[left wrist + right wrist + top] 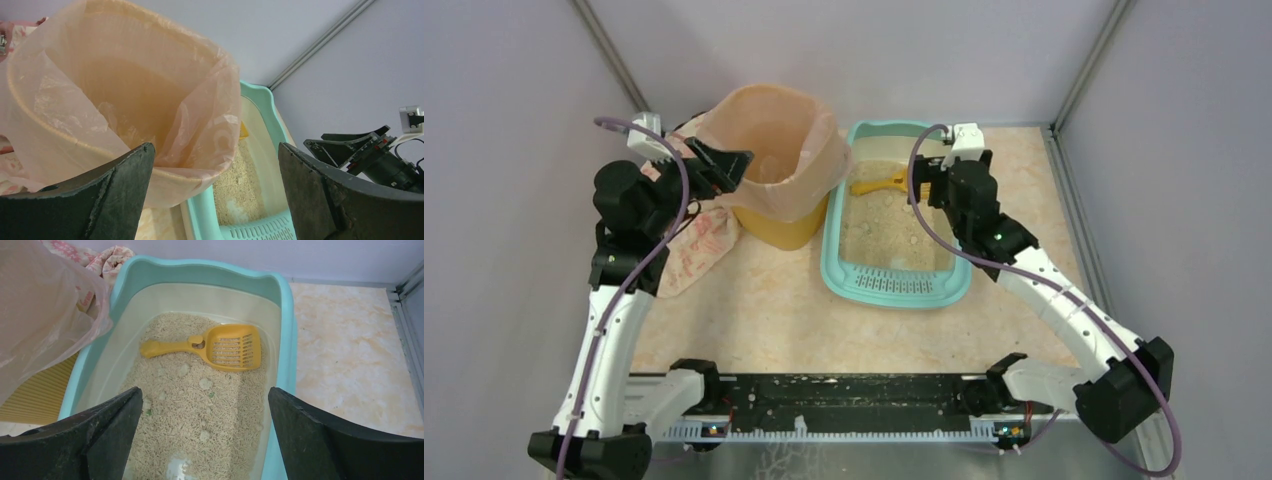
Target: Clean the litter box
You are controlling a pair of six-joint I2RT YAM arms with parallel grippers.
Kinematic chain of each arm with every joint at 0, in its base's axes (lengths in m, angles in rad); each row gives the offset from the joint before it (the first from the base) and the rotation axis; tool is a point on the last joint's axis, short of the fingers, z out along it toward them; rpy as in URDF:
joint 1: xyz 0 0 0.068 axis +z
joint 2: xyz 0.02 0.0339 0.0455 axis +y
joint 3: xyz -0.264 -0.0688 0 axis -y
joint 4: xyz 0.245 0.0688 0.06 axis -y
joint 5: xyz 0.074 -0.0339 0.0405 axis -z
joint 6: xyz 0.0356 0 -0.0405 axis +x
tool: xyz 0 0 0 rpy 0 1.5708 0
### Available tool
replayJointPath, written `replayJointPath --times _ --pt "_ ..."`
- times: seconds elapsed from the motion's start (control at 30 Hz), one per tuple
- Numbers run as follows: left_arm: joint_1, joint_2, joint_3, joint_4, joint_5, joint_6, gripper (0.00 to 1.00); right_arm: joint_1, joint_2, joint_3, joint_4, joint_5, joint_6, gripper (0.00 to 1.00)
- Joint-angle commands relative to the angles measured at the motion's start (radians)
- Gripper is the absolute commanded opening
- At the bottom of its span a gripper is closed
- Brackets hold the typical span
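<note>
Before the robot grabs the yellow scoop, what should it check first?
1. Right tool open and empty: ok.
2. Left tool open and empty: ok.
3. Scoop lying free on the litter: ok.
4. Bag in the bin open at the top: ok.
5. Litter box free of clumps: not ok, pale ones show.
6. Scoop bowl empty: ok.
</note>
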Motion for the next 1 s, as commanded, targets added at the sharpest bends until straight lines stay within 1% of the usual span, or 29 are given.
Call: replayJointPath --times 0.0,0.07,0.17,0.27,0.33,0.37,0.47,0.53,0.63,0.7,0.77,0.97 --pt "0.000 -0.027 -0.023 -0.002 -0.048 0.002 0.99 -0.004 -0.006 -0.016 0.076 -0.001 0.033 0.96" --pt "0.000 -0.045 -0.045 0.012 -0.063 0.037 0.99 -0.003 0.003 -0.026 0.091 -0.018 0.055 0.96" --pt "-0.001 -0.073 -0.081 0.023 -0.069 0.084 0.99 -0.004 0.036 -0.019 0.103 -0.085 0.121 0.95" --pt "0.000 -0.110 -0.126 0.042 -0.073 0.116 0.99 -0.022 0.063 -0.040 0.169 -0.201 0.228 0.95" --pt "0.000 -0.145 -0.141 0.033 -0.143 0.117 0.99 -0.041 0.086 -0.063 0.239 -0.268 0.326 0.94" --pt "0.000 -0.162 -0.150 0.028 -0.174 0.117 0.99 -0.046 0.105 -0.070 0.261 -0.275 0.387 0.93" --pt "0.000 -0.214 -0.191 0.050 -0.217 0.116 0.99 -0.048 0.189 -0.076 0.270 -0.175 0.583 0.93" --pt "0.000 -0.231 -0.212 0.074 -0.209 0.108 0.99 -0.037 0.248 -0.063 0.282 -0.111 0.660 0.93" --pt "0.000 -0.226 -0.213 0.071 -0.206 0.084 0.99 -0.001 0.337 0.006 0.266 -0.025 0.731 0.94" --pt "0.000 -0.226 -0.213 0.067 -0.209 0.072 0.99 0.003 0.403 0.037 0.294 -0.016 0.782 0.93" --pt "0.000 -0.232 -0.219 0.068 -0.214 0.065 0.99 0.005 0.472 0.073 0.317 -0.017 0.819 0.91" --pt "0.000 -0.253 -0.231 0.057 -0.217 0.084 0.99 -0.002 0.662 0.203 0.349 -0.012 0.856 0.83"
